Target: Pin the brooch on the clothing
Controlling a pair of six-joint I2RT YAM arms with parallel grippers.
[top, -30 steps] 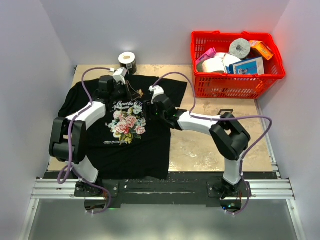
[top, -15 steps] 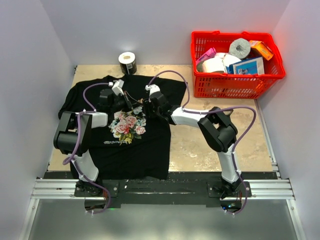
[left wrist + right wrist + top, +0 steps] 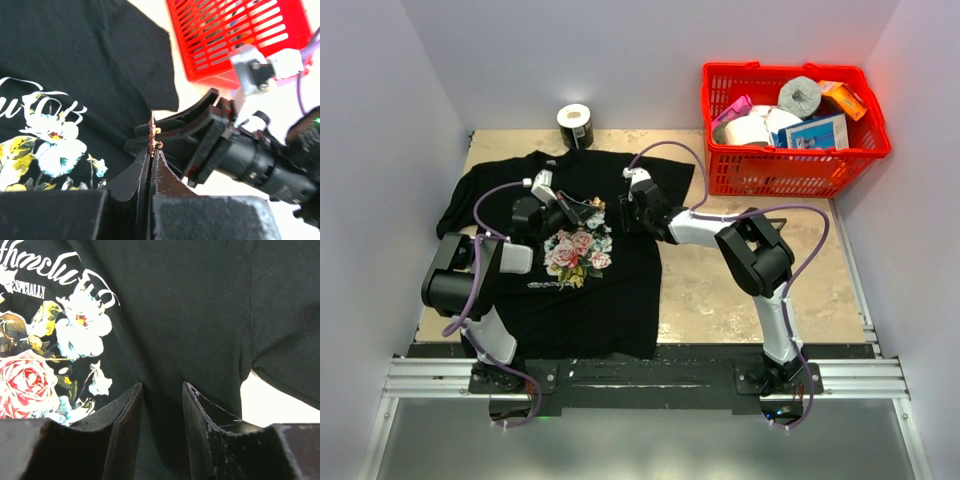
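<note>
The shirt [image 3: 200, 300] is showing as matt black cloth, and the brooch [image 3: 153, 137] is glinting like metal. The basket [image 3: 235, 30] is shining as glossy red plastic, while the right gripper [image 3: 162, 395] is looking like matt, scuffed black plastic.

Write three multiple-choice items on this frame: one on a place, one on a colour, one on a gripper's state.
1. Where does the red basket stand?
A. near left corner
B. far right corner
C. dead centre

2. What colour is the fabric of the T-shirt?
A. white
B. red
C. black

3. What is the left gripper doing?
A. shut on the brooch
B. open and empty
C. gripping a sleeve

Answers:
1. B, the top view shows it at the far right.
2. C, the cloth around the printed roses is black.
3. A, the left wrist view shows the fingertips closed with the brooch pinched between them.
</note>
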